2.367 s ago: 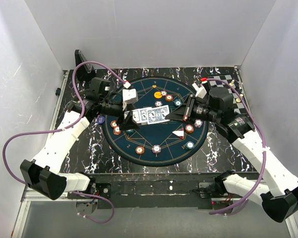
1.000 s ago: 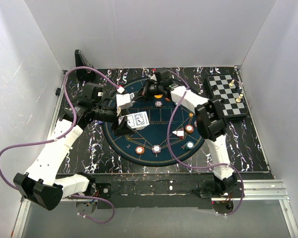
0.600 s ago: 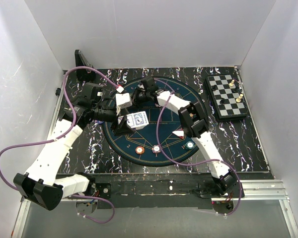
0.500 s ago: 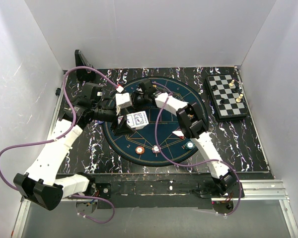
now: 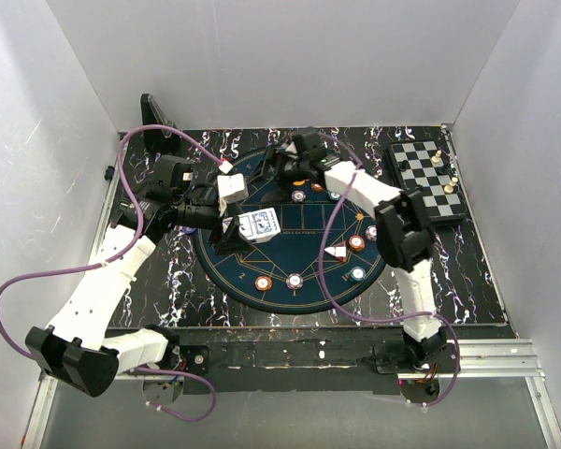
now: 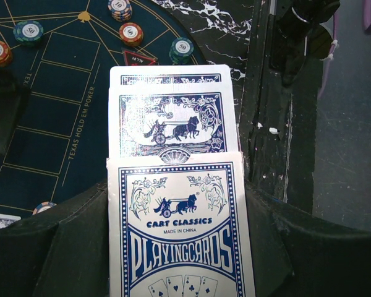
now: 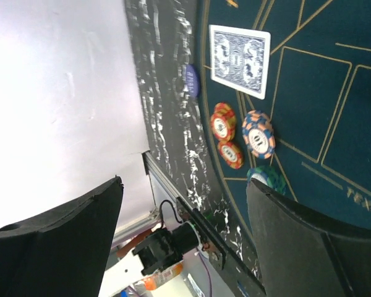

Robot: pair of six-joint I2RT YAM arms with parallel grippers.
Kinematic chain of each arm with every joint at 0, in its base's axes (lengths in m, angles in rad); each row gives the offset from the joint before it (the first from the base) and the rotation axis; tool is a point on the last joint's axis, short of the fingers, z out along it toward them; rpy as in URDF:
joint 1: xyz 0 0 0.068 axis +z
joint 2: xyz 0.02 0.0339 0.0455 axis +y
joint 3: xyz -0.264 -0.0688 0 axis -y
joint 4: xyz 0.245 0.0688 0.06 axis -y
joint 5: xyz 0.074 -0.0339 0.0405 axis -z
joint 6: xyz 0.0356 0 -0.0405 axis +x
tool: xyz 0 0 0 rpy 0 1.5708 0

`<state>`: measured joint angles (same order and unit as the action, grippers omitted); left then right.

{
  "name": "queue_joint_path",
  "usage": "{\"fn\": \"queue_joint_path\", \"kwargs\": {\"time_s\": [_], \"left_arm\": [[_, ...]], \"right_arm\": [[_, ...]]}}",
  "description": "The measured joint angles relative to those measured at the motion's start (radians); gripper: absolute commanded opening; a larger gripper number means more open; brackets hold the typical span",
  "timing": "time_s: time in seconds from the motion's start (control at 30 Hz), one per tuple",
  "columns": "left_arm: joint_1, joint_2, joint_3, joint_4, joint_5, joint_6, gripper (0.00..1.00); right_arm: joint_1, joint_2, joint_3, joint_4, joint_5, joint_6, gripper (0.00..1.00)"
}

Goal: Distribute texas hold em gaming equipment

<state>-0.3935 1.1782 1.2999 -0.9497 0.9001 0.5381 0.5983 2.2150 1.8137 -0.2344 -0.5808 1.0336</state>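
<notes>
On the round dark-blue gold-lined mat (image 5: 273,258), the left gripper (image 6: 176,210) clamps a blue-and-white playing-card pack (image 6: 182,247); the right gripper (image 7: 182,216) gapes wide, empty.

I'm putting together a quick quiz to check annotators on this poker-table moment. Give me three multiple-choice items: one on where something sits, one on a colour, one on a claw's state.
1. Where is the chessboard?
A) at the far right corner of the table
B) in the middle of the round playing surface
C) in a claw

2. What colour is the back of the single card lying on the mat in the right wrist view?
A) red
B) blue
C) green

3. The left claw is:
A) open and empty
B) shut on a chip
C) shut on the card pack

Answers: 1 A, it lies off the mat at the far right; 2 B, the back shows blue print on white; 3 C, its fingers clamp the pack's two sides.
</notes>
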Motion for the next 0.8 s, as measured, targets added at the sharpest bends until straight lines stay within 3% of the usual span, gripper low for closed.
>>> {"fn": "queue_joint_path", "kwargs": {"time_s": [0.17,0.3,0.53,0.67,0.8], "left_arm": [[0.003,0.000,-0.015,0.000,-0.002,0.016,0.39],[0.004,0.000,-0.034,0.000,-0.002,0.031,0.39],[0.004,0.001,-0.072,0.003,0.003,0.063,0.39],[0.004,0.010,-0.074,0.001,0.003,0.084,0.39],[0.004,0.015,-0.074,0.006,0.006,0.087,0.40]], "right_arm": [[-0.071,-0.233,-0.124,0.013,-0.002,-0.028,0.89],[-0.117,-0.483,-0.315,0.054,-0.016,-0.039,0.90],[-0.129,-0.843,-0.574,0.070,-0.051,-0.047,0.91],[-0.079,-0.948,-0.620,0.048,-0.046,-0.077,0.91],[0.010,-0.944,-0.620,0.032,-0.029,-0.111,0.92]]}}
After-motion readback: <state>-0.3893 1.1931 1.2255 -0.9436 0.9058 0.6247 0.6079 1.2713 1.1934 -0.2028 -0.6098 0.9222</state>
